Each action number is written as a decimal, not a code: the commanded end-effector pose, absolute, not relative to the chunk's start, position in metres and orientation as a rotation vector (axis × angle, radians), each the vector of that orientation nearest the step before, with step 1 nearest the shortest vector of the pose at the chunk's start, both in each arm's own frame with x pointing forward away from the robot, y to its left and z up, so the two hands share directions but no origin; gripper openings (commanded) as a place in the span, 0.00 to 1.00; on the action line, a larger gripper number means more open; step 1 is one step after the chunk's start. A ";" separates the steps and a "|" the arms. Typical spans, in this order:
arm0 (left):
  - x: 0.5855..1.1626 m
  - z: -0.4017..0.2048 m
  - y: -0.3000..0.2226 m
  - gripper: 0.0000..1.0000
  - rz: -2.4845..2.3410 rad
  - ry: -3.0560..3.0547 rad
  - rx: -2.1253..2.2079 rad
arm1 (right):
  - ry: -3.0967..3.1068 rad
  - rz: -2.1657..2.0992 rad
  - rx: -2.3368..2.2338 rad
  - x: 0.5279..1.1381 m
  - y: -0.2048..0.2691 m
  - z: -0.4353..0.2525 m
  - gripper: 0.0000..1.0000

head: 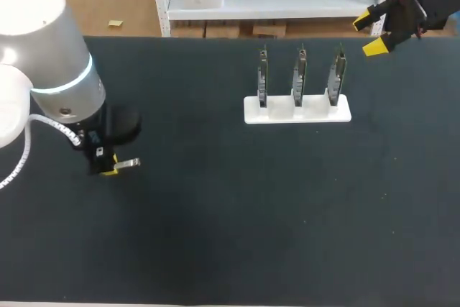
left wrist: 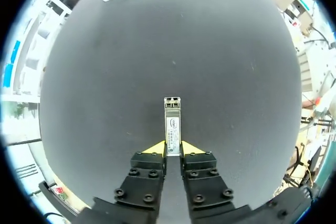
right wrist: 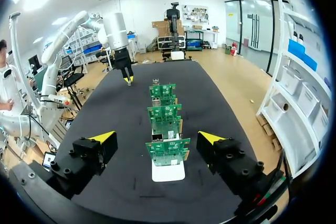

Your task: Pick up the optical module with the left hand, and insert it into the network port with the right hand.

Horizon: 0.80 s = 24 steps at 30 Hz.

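The optical module (left wrist: 172, 124), a slim silver metal bar, is held in my left gripper; in the head view the module (head: 129, 165) sticks out to the right of the fingers. My left gripper (left wrist: 172, 148) is low over the mat at the table's left (head: 109, 169), with both yellow tips pressed against the module's sides. The network ports are on three green circuit boards (head: 299, 77) standing upright in a white holder (head: 297, 110). My right gripper (head: 372, 34) hangs wide open at the far right corner. In its own view the right gripper (right wrist: 157, 141) has nothing between its fingers and the boards (right wrist: 167, 124) stand ahead.
The black mat (head: 230, 206) covers the whole table. The white holder stands at the right of the middle, towards the back. My left arm (right wrist: 116, 31) shows beyond the boards in the right wrist view.
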<state>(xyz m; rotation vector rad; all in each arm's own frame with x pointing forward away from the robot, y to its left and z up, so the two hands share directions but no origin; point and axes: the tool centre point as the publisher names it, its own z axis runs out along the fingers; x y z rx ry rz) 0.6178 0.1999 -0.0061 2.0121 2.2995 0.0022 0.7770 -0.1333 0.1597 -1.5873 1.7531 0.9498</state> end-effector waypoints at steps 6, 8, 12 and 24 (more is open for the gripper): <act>0.643 0.028 0.182 0.00 -0.139 2.249 1.772 | 1.753 0.945 -1.586 0.775 -0.133 0.160 1.00; 0.654 0.045 0.173 0.00 -0.217 2.223 1.664 | 1.753 0.945 -1.586 0.775 -0.133 0.160 1.00; 0.678 0.077 0.160 0.00 -0.349 2.134 1.487 | 1.753 0.945 -1.586 0.775 -0.133 0.160 1.00; 0.766 0.161 0.092 0.00 -0.600 1.816 1.303 | 1.753 0.945 -1.586 0.775 -0.133 0.160 1.00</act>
